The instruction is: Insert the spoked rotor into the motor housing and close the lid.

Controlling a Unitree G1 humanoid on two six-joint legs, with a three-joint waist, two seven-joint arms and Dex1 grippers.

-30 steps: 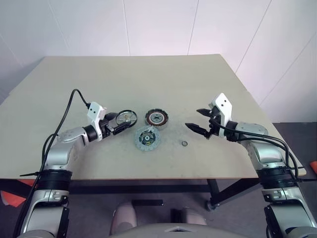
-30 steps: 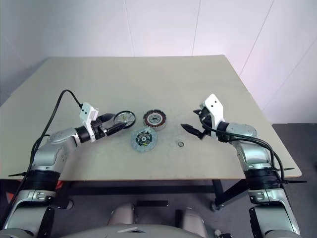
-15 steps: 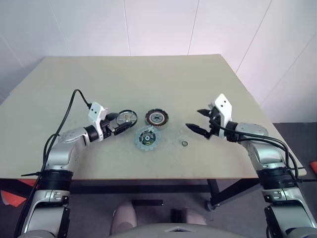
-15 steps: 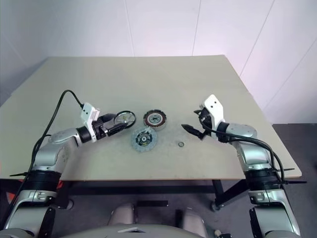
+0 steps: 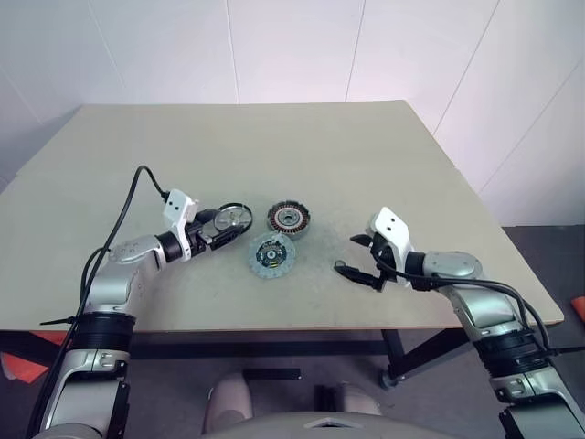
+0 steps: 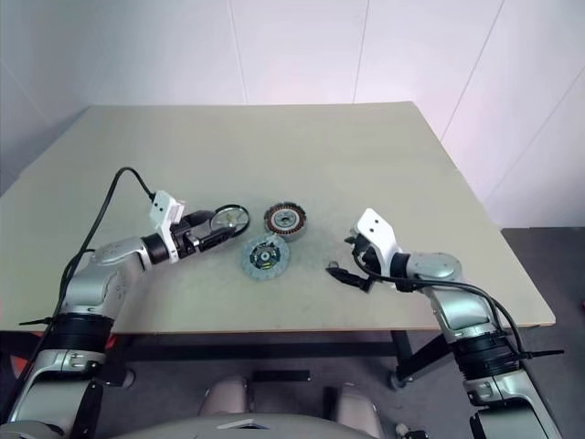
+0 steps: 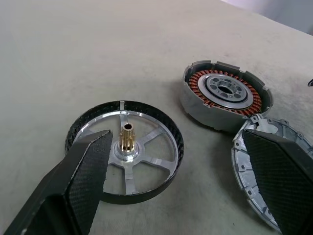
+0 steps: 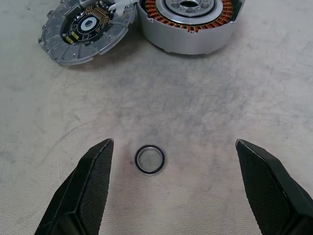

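Plain white walls, beige tabletop (image 5: 274, 137) with the parts clustered mid-front. Spoked rotor (image 7: 124, 151) lies flat, pinion stub up, directly ahead of the left gripper (image 5: 222, 232), whose fingers are spread wide with nothing in them; in the left wrist view one finger tip overlaps the rotor's near rim, the other stands over the lid's edge, contact unclear. Motor housing (image 5: 289, 217) sits just beyond the rotor toward the robot's right, windings up, open. Lid (image 5: 271, 256) lies flat just beside the housing on the near side, its rim about touching the housing wall.

Left arm is clearly the nearer one for the rotor; being a flat disc, it probably needs a rim or spoke pinch. Lid crowds one finger's path.

Right gripper (image 5: 351, 256), also spread and empty, is low over the tabletop, bracketing a tiny loose metal ring (image 8: 149, 159), apart from the housing and lid.
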